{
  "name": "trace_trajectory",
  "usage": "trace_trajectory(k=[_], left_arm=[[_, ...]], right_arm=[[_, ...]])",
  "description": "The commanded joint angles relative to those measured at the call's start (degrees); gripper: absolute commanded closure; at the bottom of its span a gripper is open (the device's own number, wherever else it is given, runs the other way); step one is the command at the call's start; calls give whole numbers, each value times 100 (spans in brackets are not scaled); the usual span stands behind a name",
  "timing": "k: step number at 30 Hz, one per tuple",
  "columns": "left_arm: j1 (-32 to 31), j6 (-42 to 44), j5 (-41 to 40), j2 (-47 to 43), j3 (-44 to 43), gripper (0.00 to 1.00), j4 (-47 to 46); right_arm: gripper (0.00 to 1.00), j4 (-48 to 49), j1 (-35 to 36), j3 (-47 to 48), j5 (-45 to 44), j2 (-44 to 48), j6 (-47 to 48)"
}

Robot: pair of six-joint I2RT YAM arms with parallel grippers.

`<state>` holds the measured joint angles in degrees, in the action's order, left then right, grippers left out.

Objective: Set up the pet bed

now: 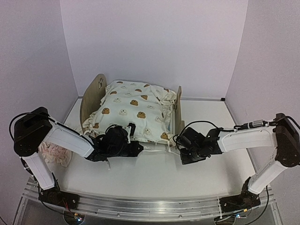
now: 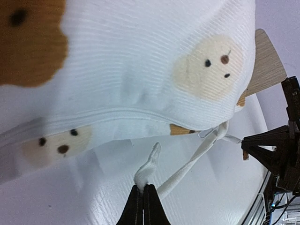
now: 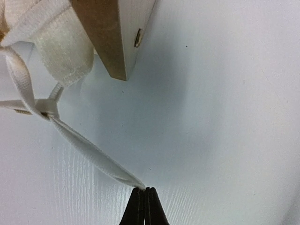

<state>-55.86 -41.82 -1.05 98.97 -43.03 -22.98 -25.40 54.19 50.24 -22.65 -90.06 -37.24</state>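
Observation:
The plywood pet bed [image 1: 92,96] stands at the back centre, its mattress hidden under the cream bear-print quilt [image 1: 133,110]. My left gripper [image 2: 143,188] is at the bed's near edge, shut on a white quilt tie [image 2: 149,167]; the quilt [image 2: 140,61] fills that view above. My right gripper [image 3: 144,191] is by the footboard's near corner [image 3: 112,33], shut on the end of another white tie [image 3: 89,147] that runs taut up to a knot at the quilt corner. In the top view the left gripper [image 1: 123,145] and right gripper [image 1: 180,149] sit low on the table.
The pinkish ruffled pillow [image 1: 55,153] lies on the table at the left, behind my left arm. White walls close in on three sides. A metal rail [image 1: 150,208] runs along the near edge. The right arm [image 2: 281,150] shows in the left wrist view.

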Motion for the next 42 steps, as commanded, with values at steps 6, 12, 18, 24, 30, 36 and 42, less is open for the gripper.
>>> trace_trajectory(k=[6,12,18,24,30,36,42], left_arm=[[22,252,-1161,-590,-20,100,1013],[30,317,-1599,-657,-21,100,1344],[61,333,-1891,-517,36,100,1578],[237,335,-2099,-299,223,100,1608],[242,325,-1967,-257,289,100,1537],[242,394,-1740,-669,381,81,1570],[243,455,-1606,-1272,557,63,1769]], right_arm=[[100,-170,-701,382,-76,438,519],[100,-184,-1069,861,-119,255,866],[100,-226,-1737,779,53,457,640],[100,-237,-1921,861,328,458,698],[100,-241,-1920,813,560,614,758],[72,-475,-1915,1166,1186,842,962],[56,-837,-2031,2124,1270,617,1120]])
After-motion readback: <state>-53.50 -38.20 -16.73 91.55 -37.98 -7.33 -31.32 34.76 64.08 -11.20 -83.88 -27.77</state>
